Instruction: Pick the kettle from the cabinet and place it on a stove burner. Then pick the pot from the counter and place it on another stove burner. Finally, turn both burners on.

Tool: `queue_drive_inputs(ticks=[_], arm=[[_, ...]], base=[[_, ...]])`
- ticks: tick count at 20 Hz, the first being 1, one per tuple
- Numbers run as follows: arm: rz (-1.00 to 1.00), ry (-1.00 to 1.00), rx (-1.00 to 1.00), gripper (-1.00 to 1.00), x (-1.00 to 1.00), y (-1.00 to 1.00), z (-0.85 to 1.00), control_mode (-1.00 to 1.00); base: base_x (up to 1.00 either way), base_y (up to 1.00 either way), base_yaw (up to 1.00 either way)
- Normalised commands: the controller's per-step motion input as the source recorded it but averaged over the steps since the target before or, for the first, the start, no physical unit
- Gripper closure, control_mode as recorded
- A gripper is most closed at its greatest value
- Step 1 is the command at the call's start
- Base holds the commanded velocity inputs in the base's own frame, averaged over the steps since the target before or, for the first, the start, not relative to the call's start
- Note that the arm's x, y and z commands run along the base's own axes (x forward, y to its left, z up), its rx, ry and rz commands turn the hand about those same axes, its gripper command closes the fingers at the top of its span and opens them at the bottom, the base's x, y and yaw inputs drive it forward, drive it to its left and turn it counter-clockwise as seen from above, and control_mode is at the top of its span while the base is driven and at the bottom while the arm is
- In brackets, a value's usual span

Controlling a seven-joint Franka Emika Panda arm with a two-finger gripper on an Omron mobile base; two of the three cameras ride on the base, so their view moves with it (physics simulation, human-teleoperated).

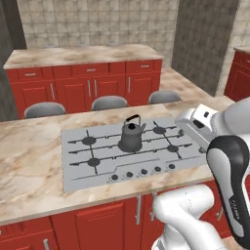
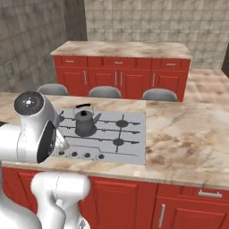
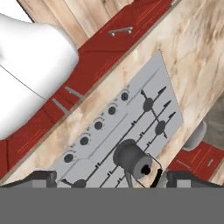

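Kettle (image 1: 131,137) stood upright on the grey steel cooktop (image 1: 78,176), on the centre burner, with its black arched handle up and its spout toward the right end of the long marbled slab (image 1: 29,166); in the right base view the kettle (image 2: 84,121) sat on the left half of the cooktop (image 2: 134,152), and from the hand view it (image 3: 132,159) appeared from above, low in the picture between the two dark fingertips. The gripper (image 3: 107,180) hung above the cooktop (image 3: 144,78) with its jaws spread wide apart and nothing between them, clear of the kettle. A row of small knobs (image 1: 143,172) ran along the cooktop's front edge, nearest the robot. The other burners (image 1: 89,141) with their thin wire grates carried nothing. Three grey stools (image 1: 109,102) stood just beyond the slab's far edge. Farther back, a shorter marbled counter (image 1: 73,53) with red drawer fronts ran along the tiled wall, its top bare in both base views.
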Motion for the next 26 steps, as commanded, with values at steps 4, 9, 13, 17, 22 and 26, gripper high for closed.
queue_drive_inputs(ticks=[4,9,13,17,22,26], arm=[[0.00,0.00,0.00,-1.00,0.00,0.00,0.00,1.00],[0.00,0.00,0.00,-1.00,0.00,0.00,0.00,1.00],[0.00,0.00,0.00,-1.00,0.00,0.00,0.00,1.00],[0.00,0.00,0.00,-1.00,0.00,0.00,0.00,1.00],[0.00,0.00,0.00,-1.00,0.00,0.00,0.00,1.00],[0.00,0.00,0.00,-1.00,0.00,0.00,0.00,1.00]], base=[[-0.82,-0.01,-0.19],[-0.33,0.00,-0.29],[-0.05,0.00,-0.42],[-0.01,0.00,-0.55],[0.00,0.04,-0.61],[0.00,0.00,-0.61]])
